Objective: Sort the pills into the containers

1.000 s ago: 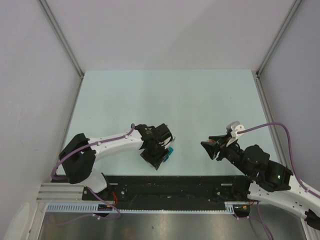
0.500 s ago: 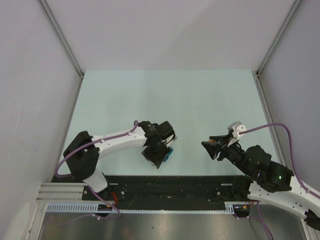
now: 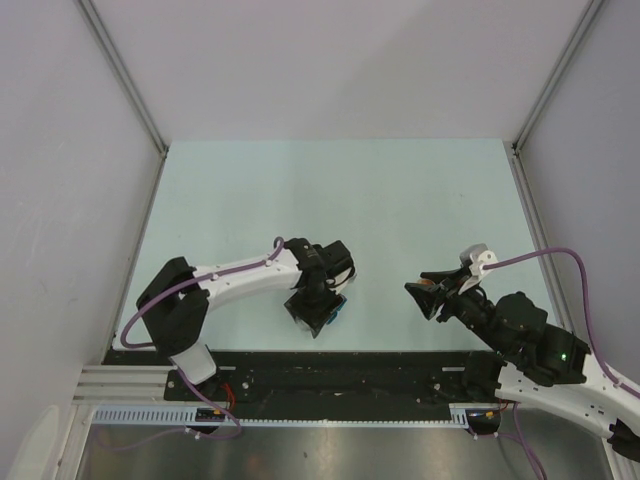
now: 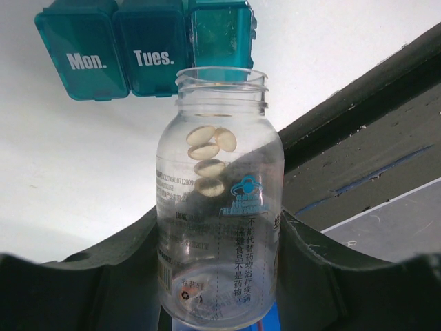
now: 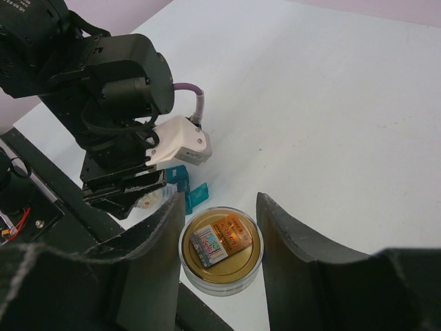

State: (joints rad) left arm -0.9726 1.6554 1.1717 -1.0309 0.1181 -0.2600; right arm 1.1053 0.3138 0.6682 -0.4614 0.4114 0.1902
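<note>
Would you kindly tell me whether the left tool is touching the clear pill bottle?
Touching. The left wrist view shows the left tool closed on the clear pill bottle, its fingers pressed against both sides with no gap.

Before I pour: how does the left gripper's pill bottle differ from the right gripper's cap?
The clear bottle is tall, uncapped, with pale pills inside; the gold cap is flat, with only a sticker. The bottle's mouth points at the teal pill box; the cap is apart from it. Both are clamped, in the left gripper and right gripper.
</note>
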